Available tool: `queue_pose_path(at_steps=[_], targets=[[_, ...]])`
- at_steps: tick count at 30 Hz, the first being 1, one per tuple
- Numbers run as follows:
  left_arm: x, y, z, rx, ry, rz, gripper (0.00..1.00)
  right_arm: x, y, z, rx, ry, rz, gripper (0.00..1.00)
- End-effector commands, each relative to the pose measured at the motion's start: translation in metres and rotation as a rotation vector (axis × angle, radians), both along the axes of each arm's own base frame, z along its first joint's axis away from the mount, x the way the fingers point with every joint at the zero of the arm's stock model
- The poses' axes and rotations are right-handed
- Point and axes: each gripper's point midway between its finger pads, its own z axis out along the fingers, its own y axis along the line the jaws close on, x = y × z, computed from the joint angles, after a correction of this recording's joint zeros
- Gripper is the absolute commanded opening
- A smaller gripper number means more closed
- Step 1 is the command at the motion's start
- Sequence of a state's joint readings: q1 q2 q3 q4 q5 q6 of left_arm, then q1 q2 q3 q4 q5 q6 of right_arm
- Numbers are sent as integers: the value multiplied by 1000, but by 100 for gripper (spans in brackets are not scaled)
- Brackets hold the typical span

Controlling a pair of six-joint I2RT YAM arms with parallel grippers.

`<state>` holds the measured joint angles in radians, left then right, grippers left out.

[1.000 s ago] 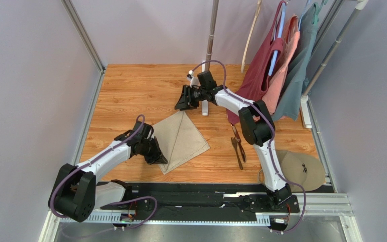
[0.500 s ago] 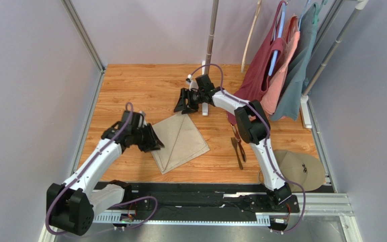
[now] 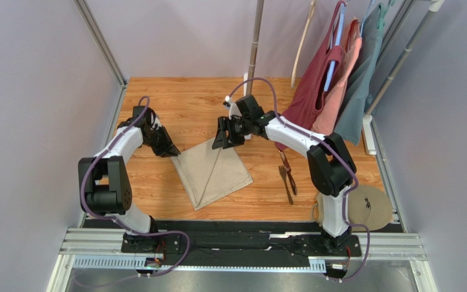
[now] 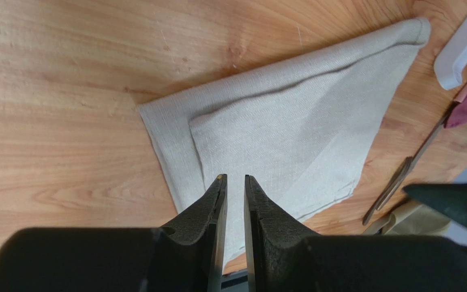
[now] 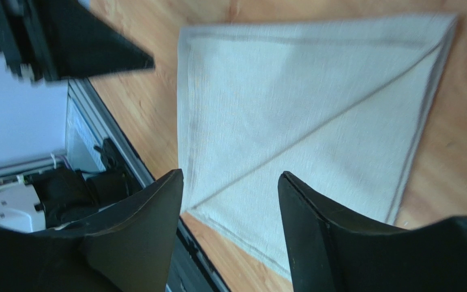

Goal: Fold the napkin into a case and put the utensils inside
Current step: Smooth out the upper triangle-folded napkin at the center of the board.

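Observation:
The beige napkin lies flat on the wooden table, folded, with a diagonal crease across it. In the left wrist view the napkin shows two stacked layers. My left gripper sits at its left corner; its jaws are open by a narrow gap with nothing between them. My right gripper hovers over the napkin's far corner, open wide above the napkin and holding nothing. The dark brown utensils lie side by side to the right of the napkin; their handles show in the left wrist view.
Maroon, salmon and grey-teal garments hang on a rack at the back right. The rack's white foot rests just behind my right gripper. A tan cap lies at the near right. Metal frame posts and grey walls border the table.
My left arm has swung from the napkin's near-left edge up to its left corner, and its jaws have parted from shut. My right gripper has come slightly nearer over the far corner.

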<state>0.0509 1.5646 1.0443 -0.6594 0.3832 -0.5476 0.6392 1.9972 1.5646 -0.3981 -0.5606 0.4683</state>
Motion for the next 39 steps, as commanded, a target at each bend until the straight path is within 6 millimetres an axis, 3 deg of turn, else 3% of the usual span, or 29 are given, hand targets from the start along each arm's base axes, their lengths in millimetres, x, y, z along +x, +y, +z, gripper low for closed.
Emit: queue_pose_path(at_steps=[1, 5, 9, 22, 27, 32, 36, 39], targets=[[23, 12, -1, 48, -41, -24, 25, -42, -2, -15, -38, 8, 60, 53], [23, 15, -14, 59, -1, -9, 25, -68, -2, -32, -57, 43, 90, 41], [20, 16, -26, 66, 40, 6, 26, -82, -1, -46, -72, 71, 105, 39], [32, 11, -44, 28, 76, 30, 30, -90, 0, -68, -69, 112, 112, 33], [35, 10, -47, 31, 78, 39, 22, -93, 1, -77, -70, 137, 114, 32], [35, 7, -42, 34, 67, 36, 8, -93, 0, -88, -87, 152, 103, 30], [23, 7, -36, 43, 69, 36, 0, -93, -3, -96, -105, 159, 88, 28], [14, 8, -29, 53, 59, 36, 0, -94, -4, -99, -110, 169, 80, 26]])
